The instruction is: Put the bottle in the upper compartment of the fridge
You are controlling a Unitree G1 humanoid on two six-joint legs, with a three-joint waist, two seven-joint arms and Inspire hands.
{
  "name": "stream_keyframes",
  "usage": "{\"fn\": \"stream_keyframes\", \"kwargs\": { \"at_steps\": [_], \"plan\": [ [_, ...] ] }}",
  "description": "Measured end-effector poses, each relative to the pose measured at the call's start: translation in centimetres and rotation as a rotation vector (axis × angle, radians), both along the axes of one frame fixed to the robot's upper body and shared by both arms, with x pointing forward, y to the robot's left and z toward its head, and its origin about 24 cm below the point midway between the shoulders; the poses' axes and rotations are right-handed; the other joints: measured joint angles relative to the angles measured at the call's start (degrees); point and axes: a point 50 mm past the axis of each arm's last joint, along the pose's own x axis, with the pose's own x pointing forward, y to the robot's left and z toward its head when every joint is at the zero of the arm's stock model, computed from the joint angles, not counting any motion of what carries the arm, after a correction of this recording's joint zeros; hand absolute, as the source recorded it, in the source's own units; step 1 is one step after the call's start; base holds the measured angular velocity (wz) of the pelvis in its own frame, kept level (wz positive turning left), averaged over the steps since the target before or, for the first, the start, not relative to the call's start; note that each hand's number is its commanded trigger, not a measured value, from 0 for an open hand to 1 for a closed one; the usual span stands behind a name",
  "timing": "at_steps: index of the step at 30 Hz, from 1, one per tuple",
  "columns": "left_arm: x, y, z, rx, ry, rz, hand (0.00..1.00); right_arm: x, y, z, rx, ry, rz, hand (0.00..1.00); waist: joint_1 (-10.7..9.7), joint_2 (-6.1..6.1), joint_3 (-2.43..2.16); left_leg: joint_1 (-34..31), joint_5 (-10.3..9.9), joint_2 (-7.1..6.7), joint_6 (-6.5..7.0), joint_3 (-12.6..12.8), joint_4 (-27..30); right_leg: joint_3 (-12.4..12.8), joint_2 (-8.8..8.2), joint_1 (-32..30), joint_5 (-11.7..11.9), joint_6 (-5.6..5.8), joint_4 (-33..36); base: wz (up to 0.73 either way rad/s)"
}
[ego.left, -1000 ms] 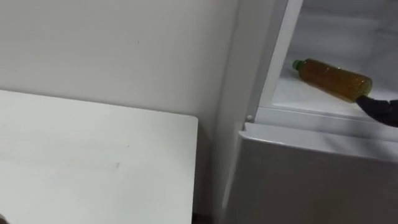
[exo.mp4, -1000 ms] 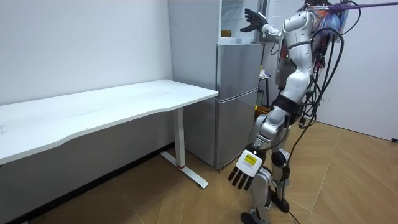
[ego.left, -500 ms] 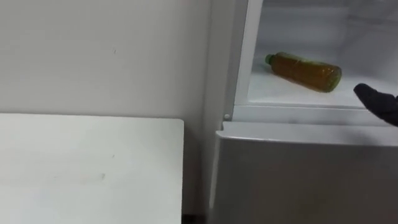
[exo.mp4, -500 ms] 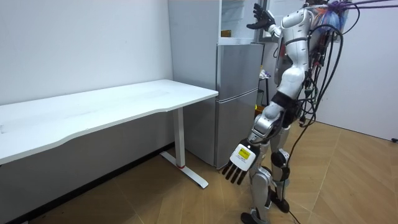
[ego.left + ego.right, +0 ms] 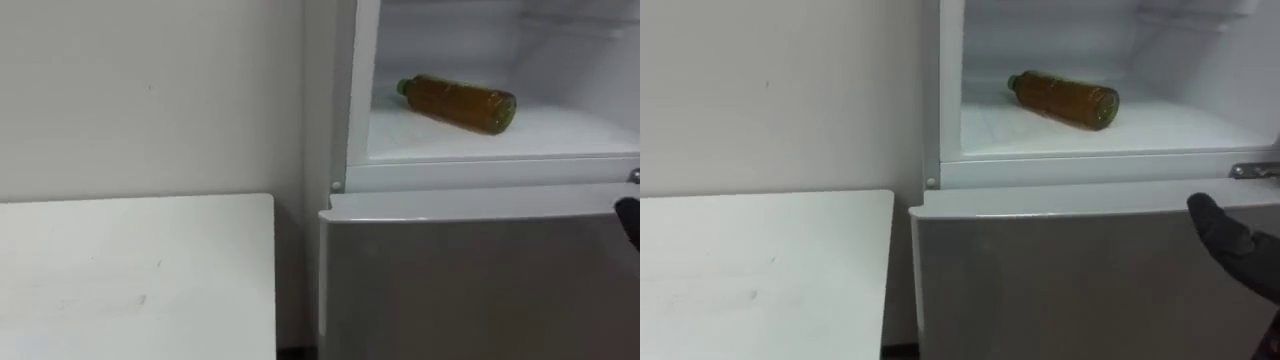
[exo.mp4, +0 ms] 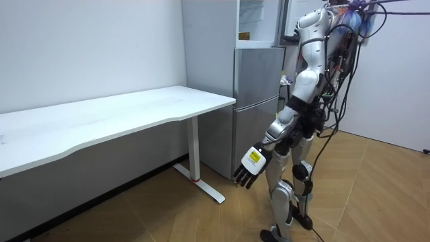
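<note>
An amber bottle [image 5: 458,102] with a green cap lies on its side on the white shelf [image 5: 560,135] of the open upper fridge compartment, cap toward the left. Nothing touches it. My right hand [image 5: 1232,245] is outside the compartment, low at the right in front of the lower door, with fingers relaxed and holding nothing. In the room view I stand before the fridge [image 6: 259,101], and my left hand [image 6: 249,167] hangs by my thigh with straight fingers, empty.
The closed grey lower fridge door [image 5: 470,285] is below the compartment. A white table [image 5: 130,275] stands to the left against the wall, next to the fridge. The upper door [image 6: 283,20] stands open beside my shoulder.
My right hand has drawn back out of the compartment and dropped below the shelf edge, leaving the bottle lying there. My left arm has moved only a little. The head view has shifted.
</note>
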Motion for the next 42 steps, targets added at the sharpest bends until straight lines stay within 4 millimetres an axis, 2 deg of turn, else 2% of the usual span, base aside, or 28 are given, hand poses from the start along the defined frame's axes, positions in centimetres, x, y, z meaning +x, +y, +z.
{"fn": "stream_keyframes", "kwargs": {
  "at_steps": [2, 6, 12, 17, 24, 31, 34, 42],
  "plan": [
    [0.0, 0.0, 0.0, 0.013, -0.001, -0.006, 0.00, -0.9, -0.8, -1.1, 0.044, 0.022, -0.085, 0.00, -0.17, -0.01, 0.02, 0.02, 0.00, -0.06, 0.00, 0.03, -0.01, 0.34, -0.04, -0.30, -0.29, 0.10, 0.02, 0.00],
    [-0.3, -0.4, -0.2, 0.000, 0.007, -0.002, 0.00, -1.3, -1.9, -2.4, 0.092, 0.059, -0.177, 0.00, -1.06, -0.37, 0.02, -0.01, 0.00, -0.26, 0.06, 0.26, -0.39, 0.64, -0.16, -1.03, -0.44, 0.15, 0.07, -0.05],
    [-0.3, -0.6, -0.3, 0.027, 0.014, -0.005, 0.00, -3.2, -3.0, -6.4, 0.205, 0.155, -0.348, 0.00, -1.27, -0.88, -0.31, -0.03, 0.01, -0.31, 0.05, 0.33, -0.87, 0.72, -0.05, -1.17, -0.45, 0.18, -0.03, 0.00],
    [-0.2, -1.1, -0.4, 0.036, 0.020, -0.034, 0.00, -4.4, -3.6, -9.4, 0.280, 0.247, -0.484, 0.00, -0.94, -0.03, -0.14, 0.96, 0.01, -0.35, 0.05, 0.68, -0.97, 1.20, -0.11, -0.93, -0.49, 0.23, 0.17, -0.07],
    [-0.1, -1.9, -0.6, 0.013, 0.014, -0.035, 0.00, -5.5, -3.5, -13.3, 0.409, 0.382, -0.541, 0.00, -0.95, 0.13, -0.11, 1.04, -0.02, -0.44, 0.06, 0.77, -0.95, 2.28, -0.05, -1.30, -0.70, 0.35, -0.07, -0.05],
    [-0.3, -2.1, -0.7, 0.004, 0.021, -0.043, 0.00, -8.4, -3.5, -18.0, 0.509, 0.581, -0.641, 0.00, -1.13, 0.33, -0.16, 0.84, -0.20, -0.46, 0.22, 0.29, -0.99, 1.96, -0.07, -1.16, -0.74, 0.40, 0.10, 0.02],
    [-0.5, -2.2, -0.7, -0.001, 0.024, -0.047, 0.00, -9.4, -3.5, -19.4, 0.514, 0.657, -0.672, 0.00, -1.08, 0.68, -0.41, 1.11, -0.20, -0.50, 0.22, 0.31, -1.05, 1.96, -0.06, -0.90, -0.75, 0.40, 0.19, 0.00],
    [-1.8, -2.7, -0.9, -0.020, 0.065, -0.032, 0.00, -13.0, -2.3, -24.1, 0.546, 0.941, -0.686, 0.00, -0.62, 0.37, -0.31, 3.09, -0.23, -0.53, 0.15, 0.84, -1.86, 2.33, 0.03, 0.71, -0.98, 0.52, -0.36, -0.02]
  ]
}}
